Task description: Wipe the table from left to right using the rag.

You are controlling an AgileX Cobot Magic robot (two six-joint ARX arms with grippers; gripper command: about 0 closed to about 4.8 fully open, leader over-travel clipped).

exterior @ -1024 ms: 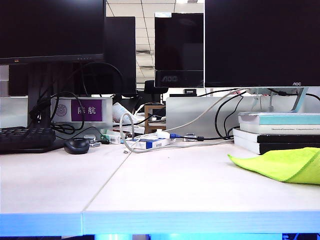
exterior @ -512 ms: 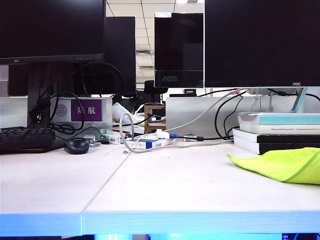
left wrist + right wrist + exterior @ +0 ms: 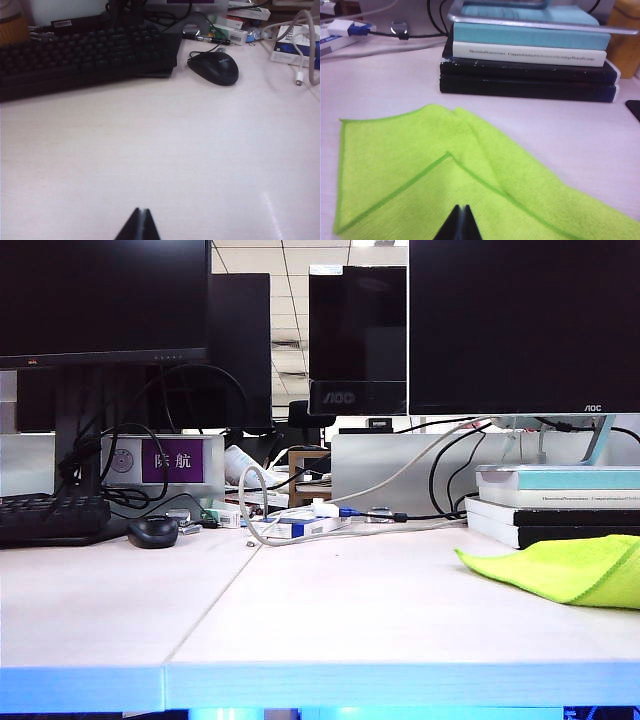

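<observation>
The lime-green rag lies loosely folded on the white table at the far right, in front of a stack of books. Neither arm shows in the exterior view. In the right wrist view the rag fills the near ground, and my right gripper hangs over it, shut, with its dark tips pressed together and no cloth between them. My left gripper is shut too, empty, over bare table top short of the keyboard and mouse.
A black mouse and a black keyboard sit at the back left. Cables and small boxes clutter the back middle. A stack of books stands just behind the rag. Monitors line the rear.
</observation>
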